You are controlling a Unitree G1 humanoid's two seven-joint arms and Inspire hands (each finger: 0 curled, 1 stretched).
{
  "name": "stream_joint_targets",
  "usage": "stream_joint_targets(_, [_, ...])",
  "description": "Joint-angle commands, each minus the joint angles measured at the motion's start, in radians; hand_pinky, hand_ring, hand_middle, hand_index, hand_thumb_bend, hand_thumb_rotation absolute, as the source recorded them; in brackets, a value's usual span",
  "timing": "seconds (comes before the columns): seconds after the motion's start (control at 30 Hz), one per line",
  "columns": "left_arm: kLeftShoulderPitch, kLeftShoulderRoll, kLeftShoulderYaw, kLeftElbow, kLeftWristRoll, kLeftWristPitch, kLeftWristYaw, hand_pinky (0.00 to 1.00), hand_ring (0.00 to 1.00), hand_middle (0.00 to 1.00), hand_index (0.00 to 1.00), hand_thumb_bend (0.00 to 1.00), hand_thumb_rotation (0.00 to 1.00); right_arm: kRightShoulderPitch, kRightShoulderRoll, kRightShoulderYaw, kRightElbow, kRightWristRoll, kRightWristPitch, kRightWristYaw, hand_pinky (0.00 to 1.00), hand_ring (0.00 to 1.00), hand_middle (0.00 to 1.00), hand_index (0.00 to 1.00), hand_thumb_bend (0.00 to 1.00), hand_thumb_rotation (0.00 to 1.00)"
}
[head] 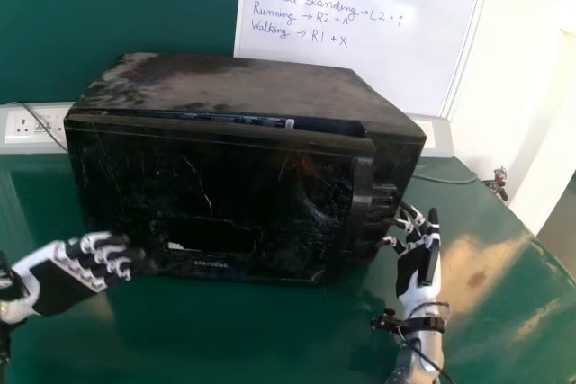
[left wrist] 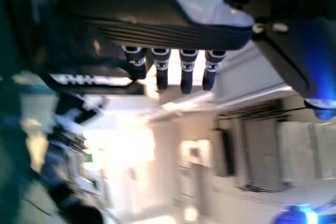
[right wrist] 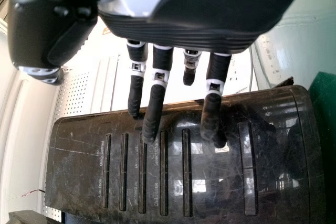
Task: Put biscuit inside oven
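Note:
The black oven (head: 261,87) stands on the table, its front door (head: 270,195) slightly ajar with a dark gap along the top edge. My left hand (head: 65,283) is in front of the door's lower left corner, fingers extended toward it. In the left wrist view my left hand (left wrist: 168,32) has its fingers straight and holds nothing. At the oven's front right corner is my right hand (head: 414,265), fingers loosely extended. The right wrist view has my right hand (right wrist: 210,24) with its fingertips at the edge of the button panel (right wrist: 173,177); whether they touch is unclear.
The green table (head: 243,339) extends in front of the oven and to its right. Behind are a whiteboard (head: 360,51) and a wall socket (head: 20,125) with a cable. A small dark object (head: 497,183) lies at the table's right edge.

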Motion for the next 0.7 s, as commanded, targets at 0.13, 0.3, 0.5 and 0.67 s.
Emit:
stream_joint_targets(0.13, [0.0,-0.022,0.009,0.01,0.046,-0.008,-0.008,0.26,0.45,0.57,0.39,0.86,0.0,0.053,0.047,0.005,0.035,-0.002,0.003,-0.007,0.3,0.36,0.45,0.73,0.75,1.0])
stream_joint_targets(0.3, [0.008,-0.081,0.025,-0.047,0.154,-0.136,0.093,0.33,0.49,0.6,0.6,0.68,0.0,0.052,0.048,0.005,0.036,-0.001,0.001,-0.002,0.29,0.36,0.45,0.73,0.75,1.0])
stream_joint_targets(0.5, [0.049,-0.178,-0.003,-0.185,0.297,-0.153,0.383,0.44,0.79,0.89,0.95,0.28,0.0,0.052,0.049,0.004,0.036,-0.001,0.002,-0.004,0.29,0.36,0.45,0.73,0.74,1.0])
stream_joint_targets(0.67, [0.051,-0.228,-0.044,-0.236,0.384,-0.141,0.547,0.92,0.98,1.0,1.0,0.06,0.0,0.054,0.051,0.005,0.032,-0.001,0.002,-0.005,0.29,0.36,0.45,0.73,0.74,1.0])
